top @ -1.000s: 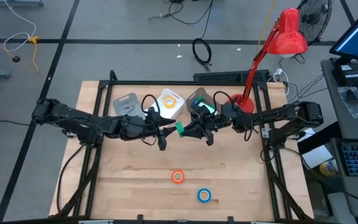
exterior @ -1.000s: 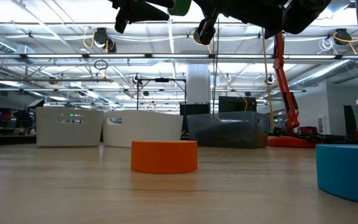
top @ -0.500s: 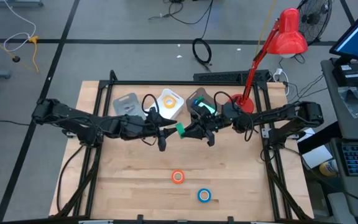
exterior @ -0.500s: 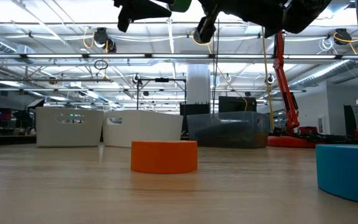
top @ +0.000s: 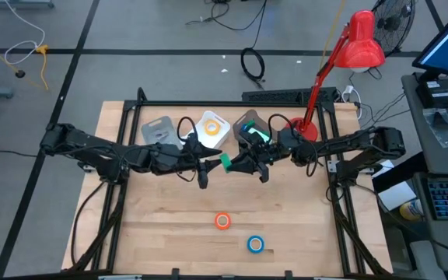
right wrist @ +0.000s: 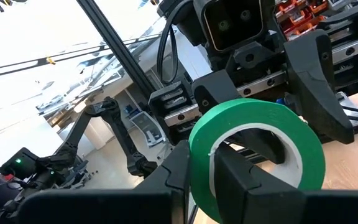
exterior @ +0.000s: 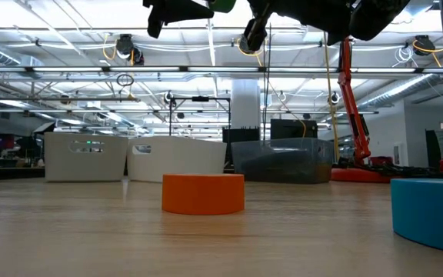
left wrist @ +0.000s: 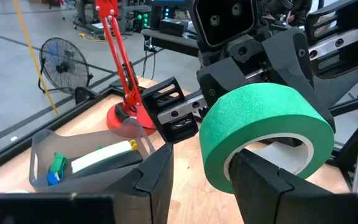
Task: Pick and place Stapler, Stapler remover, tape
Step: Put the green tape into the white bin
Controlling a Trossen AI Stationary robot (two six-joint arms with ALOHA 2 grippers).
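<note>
- Now both arms meet in the air over the middle of the table [top: 162, 233], and they share one thing: the green tape roll [top: 225, 161].
- Almost nothing has moved in the last second. The two arms stay put, nose to nose.
- The left gripper [left wrist: 201, 165] grasps the green tape roll by its wall, one finger inside the ring and one outside.
- The right gripper [right wrist: 199, 163] pinches the same roll's wall, with one finger inside the ring and one outside.
- So this looks like a hand-over that has stopped halfway. One gripper must let go before the roll can travel on.
- The orange tape roll [top: 222, 221] lies flat on the table at about 6 o'clock from the grippers.
- The blue tape roll [top: 255, 244] lies near it, at about 5 o'clock.
- Both still wait to be picked.
- Bins sit at 12 o'clock: a grey bin [top: 157, 131], a white bin [top: 211, 127] and a clear bin [top: 249, 125].
</note>
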